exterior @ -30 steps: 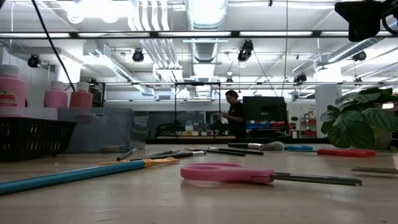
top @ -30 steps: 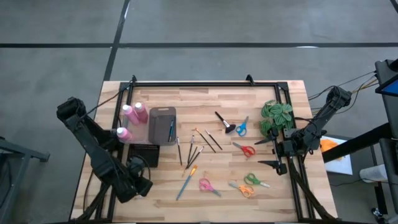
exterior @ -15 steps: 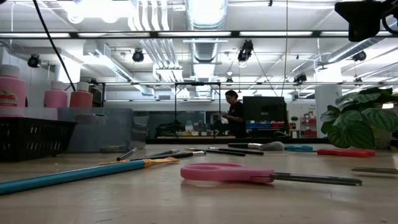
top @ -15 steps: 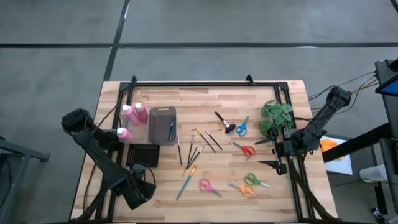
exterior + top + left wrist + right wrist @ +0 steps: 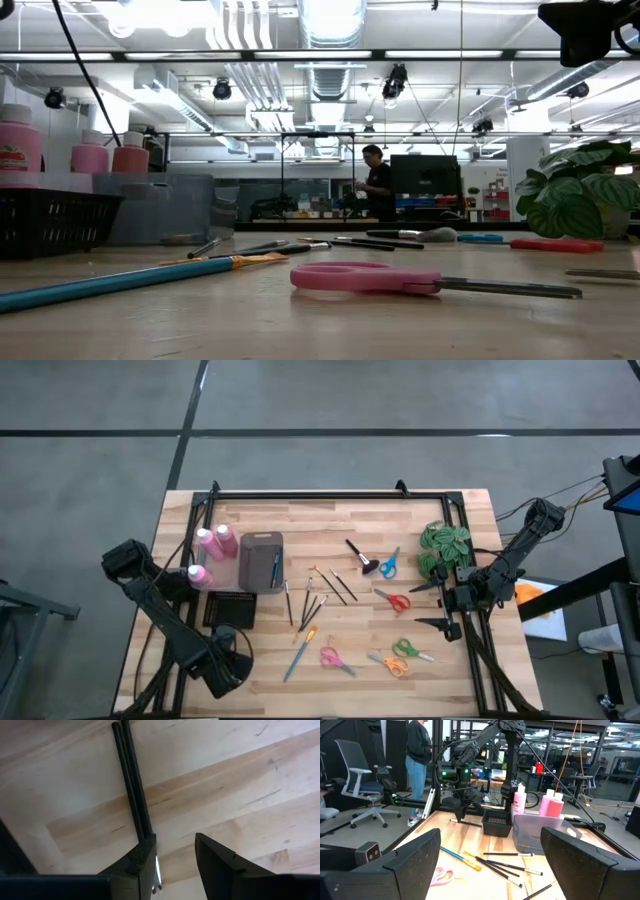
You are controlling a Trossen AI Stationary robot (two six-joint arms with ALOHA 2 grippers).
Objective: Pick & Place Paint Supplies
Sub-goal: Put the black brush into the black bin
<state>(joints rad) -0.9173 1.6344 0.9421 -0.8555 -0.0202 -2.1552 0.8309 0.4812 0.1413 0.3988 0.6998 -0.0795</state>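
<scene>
The left gripper [image 5: 232, 668] is hanging over the counter [image 5: 330, 520] at seven o'clock, fingers [image 5: 142, 862] parted and gripping nothing. The right gripper [image 5: 428, 605] is waiting at three o'clock, fingers spread wide, empty. Brushes [image 5: 318, 592] are lying mid-counter; pink bottles [image 5: 212, 545] are standing at nine o'clock beside a grey bin [image 5: 260, 562].

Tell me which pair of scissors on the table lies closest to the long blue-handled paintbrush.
The pink scissors, lying just beside the blue-handled paintbrush near the table's front edge. The orange, green, red and blue scissors all lie farther toward the right arm's side.
</scene>
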